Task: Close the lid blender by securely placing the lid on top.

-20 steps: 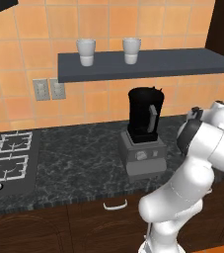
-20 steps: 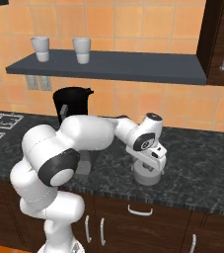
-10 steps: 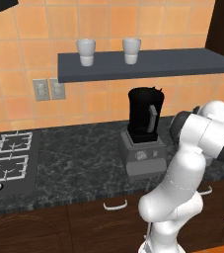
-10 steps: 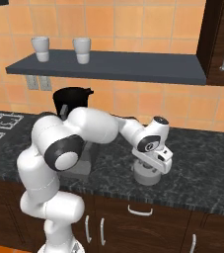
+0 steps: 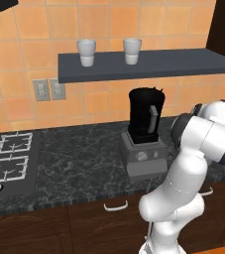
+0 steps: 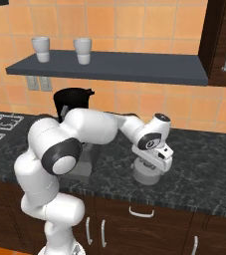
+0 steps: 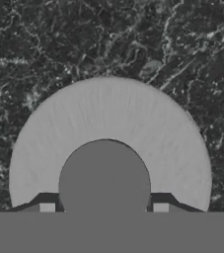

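The blender (image 5: pixel 144 118), a black jar with a grey handle on a boxy grey base, stands open-topped on the dark counter; its jar (image 6: pixel 70 99) peeks out behind my arm in the right base view. The lid (image 6: pixel 146 174), a light-grey round cap, lies on the counter to the blender's right. My gripper (image 6: pixel 153 165) is pressed down right over it. In the hand view the lid (image 7: pixel 108 123) is close below, and my gripper (image 7: pixel 103 207) is open, its two fingertips (image 7: pixel 47 207) standing on either side of the lid's darker knob (image 7: pixel 104 173).
Two white cups (image 5: pixel 86 51) (image 5: pixel 132 50) stand on the dark shelf (image 5: pixel 148 64) above the blender. A stove top (image 5: pixel 5 161) lies at the counter's left. A tall dark cabinet (image 6: pixel 224 40) bounds the right. Drawer handles (image 6: pixel 142 214) run below the counter edge.
My hand has shifted slightly to the right and settled over the lid while the elbow swung round. The lid has shifted slightly to the left and back; the blender has not moved.
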